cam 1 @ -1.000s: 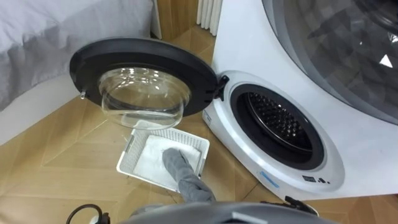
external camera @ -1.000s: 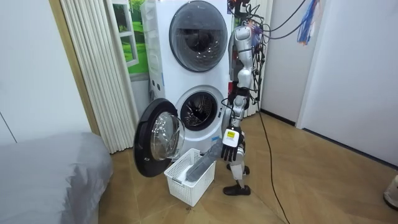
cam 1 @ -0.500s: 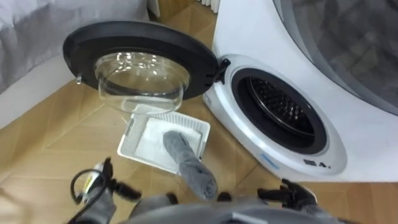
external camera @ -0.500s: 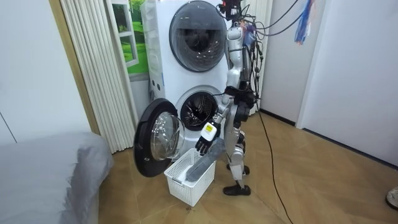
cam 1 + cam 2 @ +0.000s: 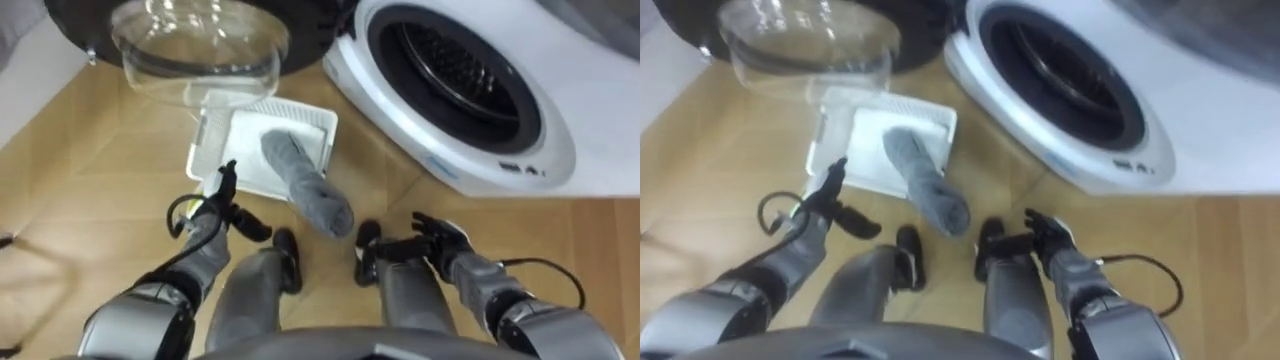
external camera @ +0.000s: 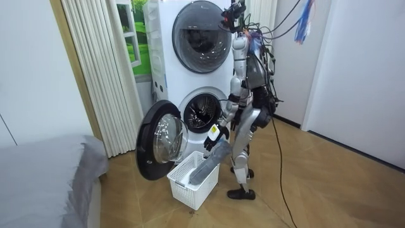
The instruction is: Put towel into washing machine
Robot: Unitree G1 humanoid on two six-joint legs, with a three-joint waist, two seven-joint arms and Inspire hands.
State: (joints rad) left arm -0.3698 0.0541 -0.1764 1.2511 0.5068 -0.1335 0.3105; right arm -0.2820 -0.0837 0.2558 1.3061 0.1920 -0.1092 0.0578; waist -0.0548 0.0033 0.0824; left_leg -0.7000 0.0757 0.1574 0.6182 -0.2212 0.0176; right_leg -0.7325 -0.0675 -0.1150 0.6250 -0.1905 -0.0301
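The task is standing at its very start: the grey towel (image 5: 305,185) is lying rolled in the white basket (image 5: 213,150), with its near end drooping over the basket's rim toward the robot, and nothing is resting inside the washing machine (image 5: 480,150) as far as its dark drum opening (image 5: 450,70) is showing. The robot is leaning forward over the basket in the room view. The left robot hand (image 5: 218,210) is hovering just beside the basket's near corner with fingers loosely spread and holding nothing; the right robot hand (image 5: 440,240) is hanging low on the other side, near the towel's end but apart from it, fingers also spread and empty. Taking hold of the towel, lifting it and carrying it into the drum are all remaining to be done. The door (image 5: 195,45) is standing wide open, its glass bowl jutting over the basket's far side, so a lift is probably needing to go toward the robot's right to keep off it. The basket is sitting on the wooden floor (image 5: 90,180), and a bed (image 6: 44,177) is lying well apart.
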